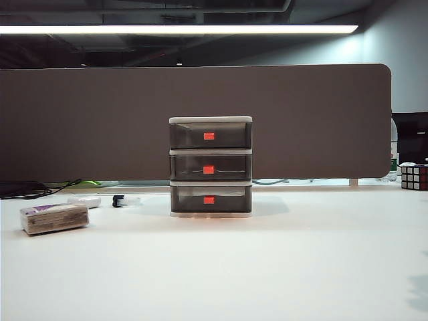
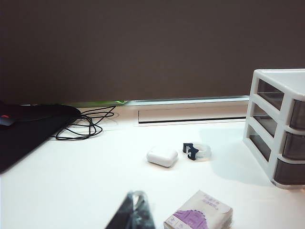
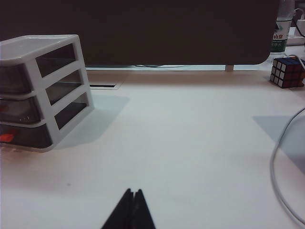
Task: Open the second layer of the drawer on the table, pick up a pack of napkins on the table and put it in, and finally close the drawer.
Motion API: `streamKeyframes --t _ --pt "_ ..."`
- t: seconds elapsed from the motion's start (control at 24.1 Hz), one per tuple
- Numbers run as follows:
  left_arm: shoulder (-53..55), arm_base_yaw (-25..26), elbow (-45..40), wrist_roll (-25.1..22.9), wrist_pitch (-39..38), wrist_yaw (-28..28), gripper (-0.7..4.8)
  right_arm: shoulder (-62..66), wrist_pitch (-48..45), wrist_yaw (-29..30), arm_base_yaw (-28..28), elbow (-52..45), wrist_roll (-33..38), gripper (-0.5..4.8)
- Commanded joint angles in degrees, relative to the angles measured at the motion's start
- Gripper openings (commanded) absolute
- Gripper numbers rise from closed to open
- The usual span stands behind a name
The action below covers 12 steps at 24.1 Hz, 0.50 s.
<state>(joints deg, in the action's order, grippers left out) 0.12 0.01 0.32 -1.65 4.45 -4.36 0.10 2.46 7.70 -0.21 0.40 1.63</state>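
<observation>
Smoky-grey and shut, all three drawers faced me, the drawer [image 1: 210, 167] standing mid-table toward the far edge, the second layer [image 1: 210, 166] flush with its neighbours. I saw the pack of napkins [image 1: 54, 218] lying near the left edge of the table [image 1: 267, 267], just before a small white case [image 2: 162, 156]. My left gripper [image 2: 133, 214] hung beside the pack, tips pressed together; my right gripper [image 3: 132, 210] hovered well above bare tabletop, likewise closed.
</observation>
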Motion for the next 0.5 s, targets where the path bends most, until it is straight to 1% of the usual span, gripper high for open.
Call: streamKeyframes --t 0.04,0.41,0.5 --pt "0.00 0.11 0.11 0.13 0.59 -0.22 -0.05 -0.13 -0.98 -0.11 -0.02 -0.35 -0.17 -0.01" --pt "0.00 0.11 0.11 0.22 0.28 -0.42 -0.05 -0.13 -0.98 -0.11 -0.02 -0.35 -0.15 -0.01" --pt "0.00 0.09 0.11 1.29 -0.42 -2.60 -0.05 -0.13 -0.94 0.48 0.00 -0.35 -0.07 -0.01"
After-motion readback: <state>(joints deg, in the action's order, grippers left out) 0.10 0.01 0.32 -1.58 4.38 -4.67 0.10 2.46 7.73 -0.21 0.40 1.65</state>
